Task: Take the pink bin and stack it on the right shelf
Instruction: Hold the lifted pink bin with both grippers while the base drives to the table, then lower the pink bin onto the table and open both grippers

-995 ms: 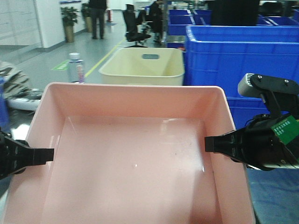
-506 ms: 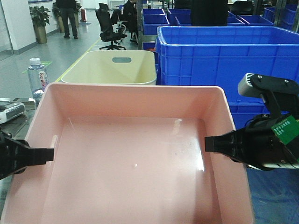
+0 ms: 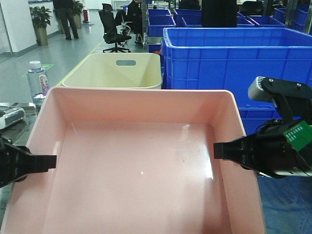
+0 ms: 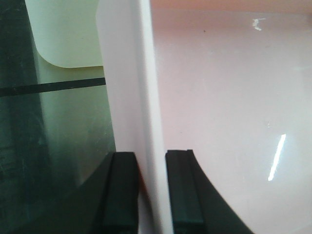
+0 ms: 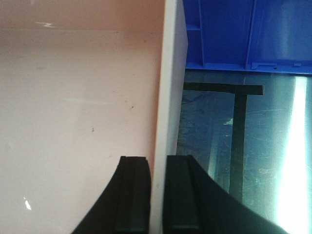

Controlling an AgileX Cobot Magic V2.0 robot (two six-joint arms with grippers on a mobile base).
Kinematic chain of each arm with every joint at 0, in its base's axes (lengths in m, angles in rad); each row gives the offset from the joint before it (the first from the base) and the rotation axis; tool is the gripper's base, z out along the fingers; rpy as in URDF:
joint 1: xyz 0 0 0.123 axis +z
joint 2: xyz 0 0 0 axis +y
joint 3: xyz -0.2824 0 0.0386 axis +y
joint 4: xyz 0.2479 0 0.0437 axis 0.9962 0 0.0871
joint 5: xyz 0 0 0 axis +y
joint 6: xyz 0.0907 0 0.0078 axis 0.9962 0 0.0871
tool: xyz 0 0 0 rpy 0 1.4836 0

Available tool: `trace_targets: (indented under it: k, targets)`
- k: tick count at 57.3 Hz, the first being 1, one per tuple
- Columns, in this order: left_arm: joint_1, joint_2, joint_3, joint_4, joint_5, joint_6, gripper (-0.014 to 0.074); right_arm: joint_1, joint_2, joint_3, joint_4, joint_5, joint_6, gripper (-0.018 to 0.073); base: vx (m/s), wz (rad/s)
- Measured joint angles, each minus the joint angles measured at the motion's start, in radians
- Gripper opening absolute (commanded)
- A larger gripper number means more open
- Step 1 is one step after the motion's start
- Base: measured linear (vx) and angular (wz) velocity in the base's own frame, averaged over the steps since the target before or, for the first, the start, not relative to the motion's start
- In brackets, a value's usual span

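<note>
The pink bin fills the middle of the front view, held level between both arms. My left gripper is shut on its left wall; in the left wrist view the fingers straddle the rim of the bin. My right gripper is shut on its right wall, and the right wrist view shows the same straddling grip on the bin. The right shelf, dark and glossy with black tape lines, lies below and to the right of the bin. I cannot tell whether the bin touches it.
A cream bin with a handle slot stands just beyond the pink bin, and shows in the left wrist view. Ribbed blue crates stand at the back right. A water bottle is at the left. Office chairs and people are far behind.
The background has slid left in the front view since about two seconds ago, then settled. The bin and both grippers keep the same places in view.
</note>
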Motion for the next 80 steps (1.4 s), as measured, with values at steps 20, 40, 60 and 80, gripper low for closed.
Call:
trace_targets:
  k: [20,40,60,80]
  targets:
    - [0.000,0.000,0.000,0.000,0.000,0.000,-0.0001,0.000,0.000,0.000,0.000,-0.010,0.000,-0.0008,0.00,0.00]
    - [0.000,0.001,0.000,0.006,0.031,0.000,-0.0001,-0.002,0.022,-0.001,0.039,0.058,0.000,-0.0008,0.00,0.00]
    - [0.002,0.149,0.000,0.048,0.058,-0.002,0.0025,-0.002,0.170,-0.001,0.033,0.084,0.000,0.0019,0.00,0.00]
    - [0.002,0.258,0.000,0.057,0.043,-0.009,0.0367,-0.005,0.263,-0.001,0.014,0.067,-0.023,0.0329,0.00,0.00]
